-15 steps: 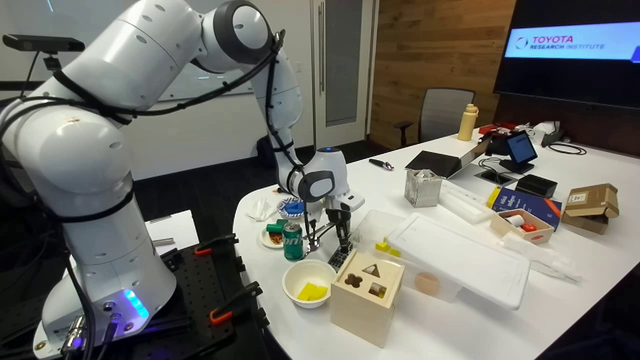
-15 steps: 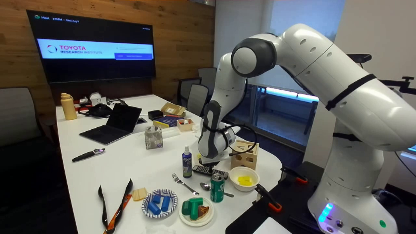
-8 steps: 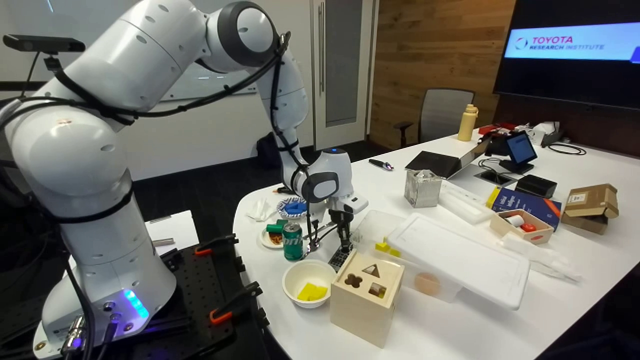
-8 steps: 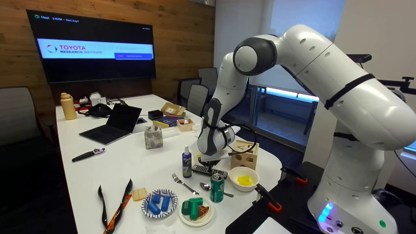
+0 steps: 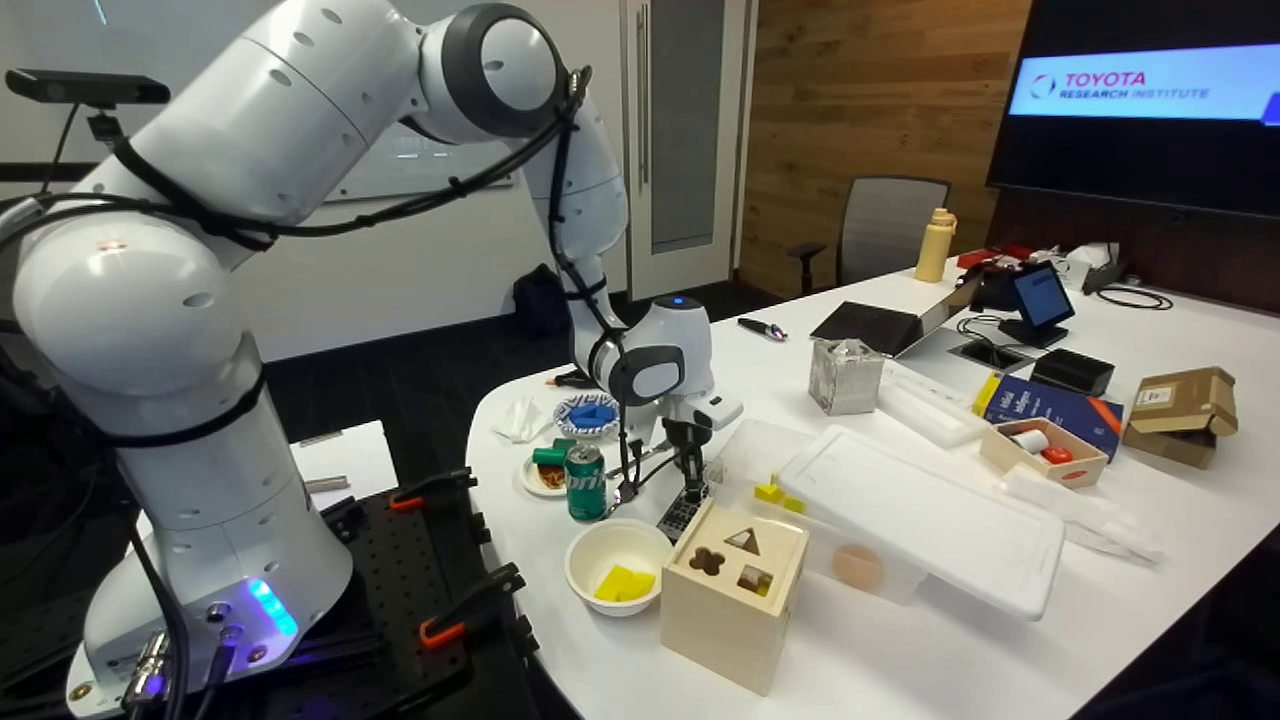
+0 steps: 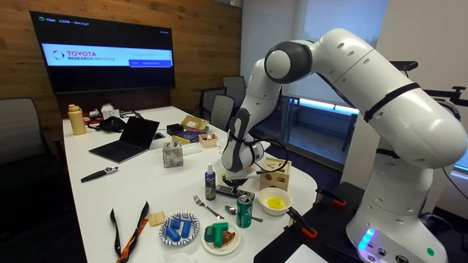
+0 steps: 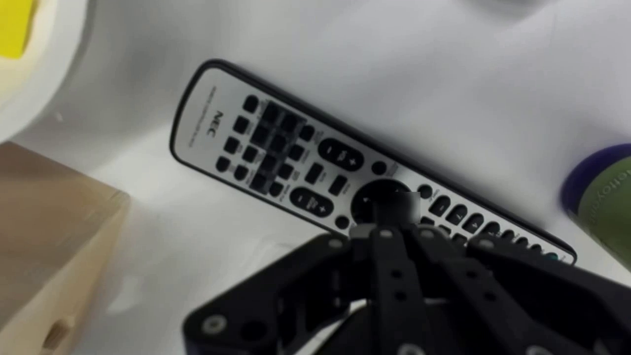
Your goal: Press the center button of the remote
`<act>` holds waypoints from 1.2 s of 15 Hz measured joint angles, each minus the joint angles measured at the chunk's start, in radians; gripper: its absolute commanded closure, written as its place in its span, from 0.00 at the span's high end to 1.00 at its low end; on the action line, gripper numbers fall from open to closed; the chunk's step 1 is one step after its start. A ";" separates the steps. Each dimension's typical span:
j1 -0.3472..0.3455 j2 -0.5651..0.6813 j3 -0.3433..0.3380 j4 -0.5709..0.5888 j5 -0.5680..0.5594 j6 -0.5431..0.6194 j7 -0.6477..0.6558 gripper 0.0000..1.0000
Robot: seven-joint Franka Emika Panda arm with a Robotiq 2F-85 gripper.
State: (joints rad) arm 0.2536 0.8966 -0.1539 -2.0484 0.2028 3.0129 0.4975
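The remote (image 7: 323, 165) lies flat on the tabletop (image 6: 146, 186) right under the pincer (image 7: 394, 214), which is pressed together over the round arrow control (image 7: 364, 198), so the next push looks straight down; contact I cannot tell. In the wrist view its long axis slants, NEC end (image 7: 203, 125) toward the bowl (image 7: 63, 59), the other toward the spray bottle (image 7: 613, 207).
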 measured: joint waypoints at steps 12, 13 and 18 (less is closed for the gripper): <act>0.363 -0.037 -0.283 -0.029 -0.056 -0.130 0.163 0.00; 0.408 -0.051 -0.329 -0.038 -0.081 -0.144 0.192 0.26; 0.479 -0.185 -0.431 -0.092 -0.175 -0.179 0.215 0.56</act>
State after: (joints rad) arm 0.7325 0.7118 -0.5851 -2.1400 0.0279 2.8338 0.7123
